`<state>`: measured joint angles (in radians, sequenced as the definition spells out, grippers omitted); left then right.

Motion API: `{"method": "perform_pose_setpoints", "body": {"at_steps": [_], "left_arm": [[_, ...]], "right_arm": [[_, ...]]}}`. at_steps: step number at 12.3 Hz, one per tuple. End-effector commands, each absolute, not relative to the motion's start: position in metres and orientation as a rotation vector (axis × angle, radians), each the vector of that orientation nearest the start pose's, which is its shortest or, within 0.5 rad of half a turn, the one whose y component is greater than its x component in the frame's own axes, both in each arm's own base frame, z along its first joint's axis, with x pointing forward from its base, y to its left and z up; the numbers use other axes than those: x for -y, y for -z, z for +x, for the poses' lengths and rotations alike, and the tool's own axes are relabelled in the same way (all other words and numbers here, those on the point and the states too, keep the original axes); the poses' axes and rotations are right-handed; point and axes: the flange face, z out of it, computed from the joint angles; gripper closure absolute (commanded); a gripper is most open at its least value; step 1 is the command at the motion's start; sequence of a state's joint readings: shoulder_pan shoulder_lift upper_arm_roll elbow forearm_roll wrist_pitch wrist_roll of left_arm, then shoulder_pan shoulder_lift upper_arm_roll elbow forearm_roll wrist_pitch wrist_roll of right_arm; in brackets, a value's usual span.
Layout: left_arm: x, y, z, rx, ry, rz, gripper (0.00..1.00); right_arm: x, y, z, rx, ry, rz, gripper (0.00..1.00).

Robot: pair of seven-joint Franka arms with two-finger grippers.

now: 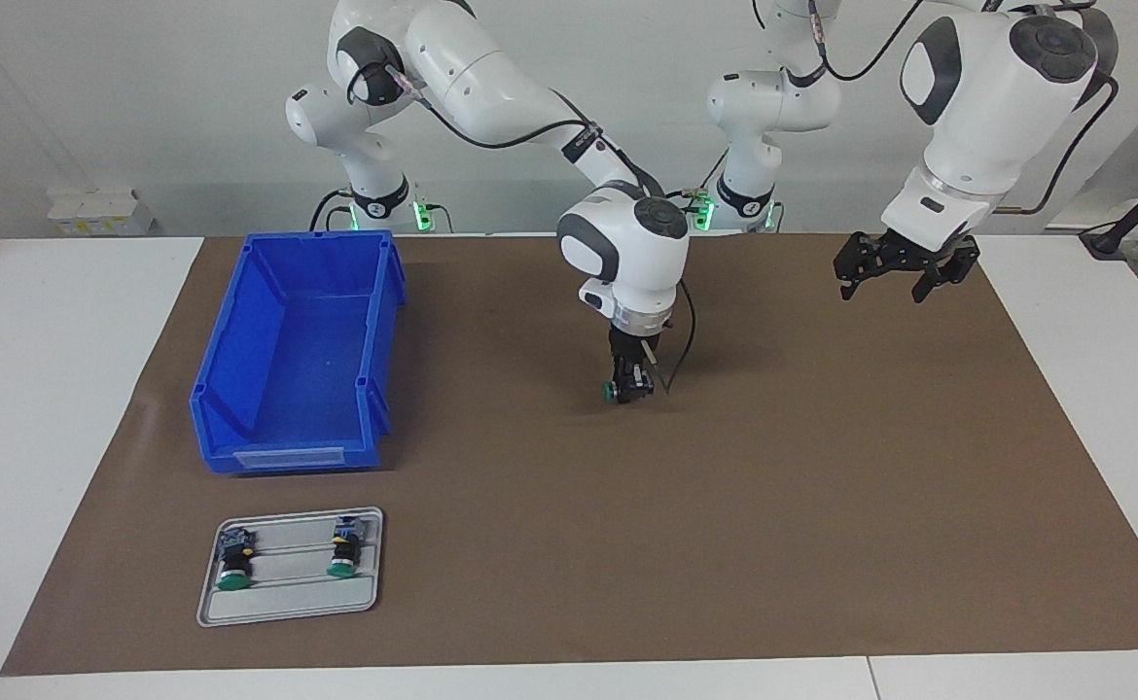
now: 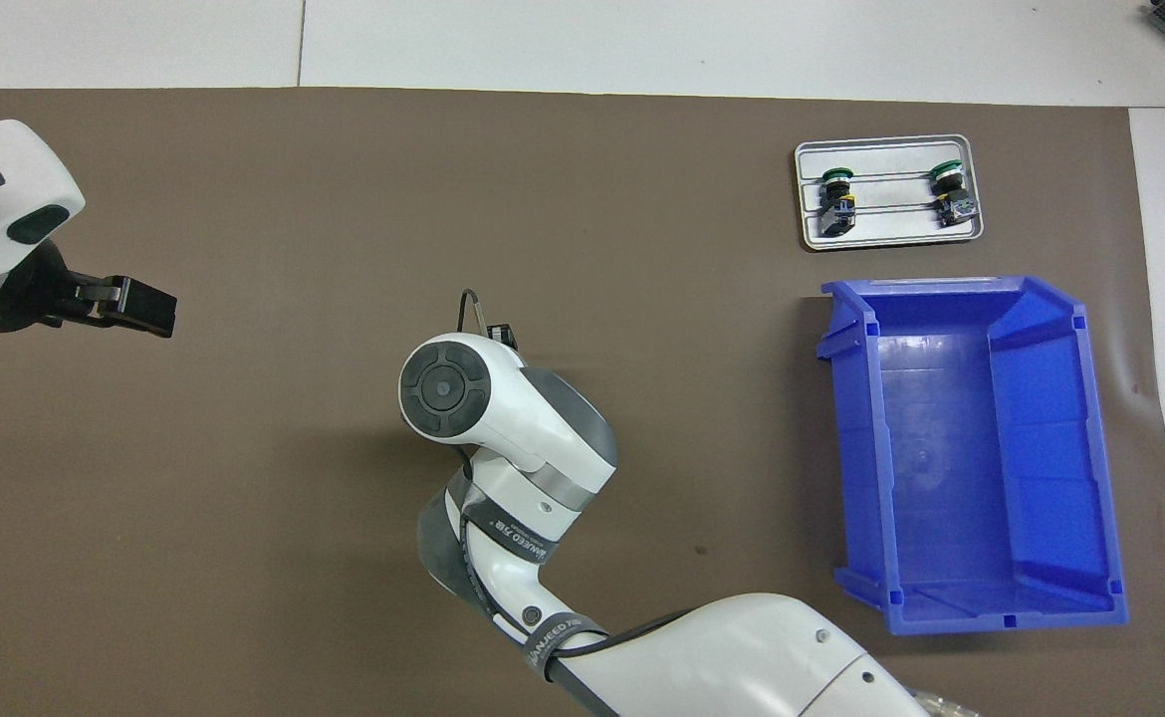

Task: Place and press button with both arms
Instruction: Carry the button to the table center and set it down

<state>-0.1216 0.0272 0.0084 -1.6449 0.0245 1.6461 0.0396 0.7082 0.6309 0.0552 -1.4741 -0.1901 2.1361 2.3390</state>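
Facing view, scanning from the right arm's end of the table across to the left arm's end. At the table edge farthest from the robots, a grey tray (image 1: 367, 564) flat on the brown mat (image 1: 725, 525), holding two spare buttons (image 1: 232, 562) lying on their sides, green caps pointing away from the robots, well apart from each other. Nearer to the robots than the tray, a blue bin (image 1: 238, 365), nothing showing inside. Over the middle of the mat, the right gripper (image 1: 630, 381) pointing straight down, low, pinched tight on the button (image 1: 609, 391); green cap sticking out sideways toward the bin, black body clamped between the fingertips. Whether touching the mat or just off it, cannot tell. A black cable (image 1: 678, 340) looping beside the wrist. Toward the left arm's end, the left gripper (image 1: 905, 267) up in the air over the mat's edge nearest the robots, claw spread wide, holding nothing, waiting.

Overhead view, mirrored: left gripper (image 2: 134, 305) at the frame's edge over bare mat (image 2: 244, 498), then the right arm's wrist covering its own claw and the button, then bin (image 2: 1050, 448) and tray (image 2: 886, 234) with both spares (image 2: 836, 194) on its rails.
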Motion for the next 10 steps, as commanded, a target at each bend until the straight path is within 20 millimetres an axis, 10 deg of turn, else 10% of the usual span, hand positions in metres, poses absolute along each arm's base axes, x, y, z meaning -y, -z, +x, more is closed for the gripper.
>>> {"method": "perform_pose_setpoints", "body": {"at_steps": [1,2,5,10], "left_arm": [[0.058,-0.583,0.555,-0.225,-0.024,-3.091,0.0],[0.058,-0.582,0.556,-0.225,-0.026,-3.091,0.0],[0.058,-0.583,0.554,-0.219,-0.04,-3.091,0.0],[0.056,-0.586,0.553,-0.219,-0.026,-3.092,0.0]], "right_arm": [[-0.479,-0.302,0.517,-2.151,0.169,-2.248,1.0],[-0.48,-0.302,0.514,-2.153,0.148,-2.238,1.0],[-0.481,-0.306,0.516,-2.166,0.132,-2.231,0.19],[-0.45,-0.341,0.543,-2.123,0.136,-2.219,0.06]]}}
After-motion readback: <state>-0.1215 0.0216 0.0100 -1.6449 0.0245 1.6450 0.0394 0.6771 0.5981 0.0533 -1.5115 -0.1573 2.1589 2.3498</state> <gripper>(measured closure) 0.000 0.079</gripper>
